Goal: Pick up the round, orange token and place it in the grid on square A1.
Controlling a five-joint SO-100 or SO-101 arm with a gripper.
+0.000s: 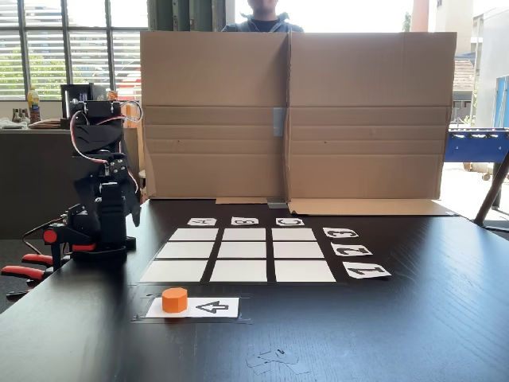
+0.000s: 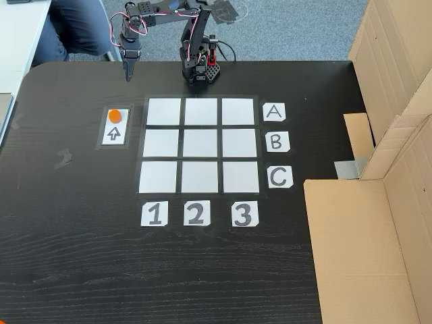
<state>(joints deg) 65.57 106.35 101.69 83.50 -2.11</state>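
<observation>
Token (image 1: 174,299) rests on arrow card; arm folded, tool (image 2: 127,74) pointing down, partly open

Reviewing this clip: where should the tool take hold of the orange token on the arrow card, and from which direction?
Grip the token across its curved side wall, coming straight down from above: it stands upright, flat top up, clear all round on the arrow card.

Cardboard screen (image 1: 294,119), arrow card (image 2: 114,133), black table (image 2: 81,256)

A smooth orange plastic token (image 1: 174,299) sits on a matt white paper card (image 1: 213,307) atop the dark, wood-grained table (image 2: 81,256), beside corrugated brown cardboard (image 1: 294,111).
</observation>
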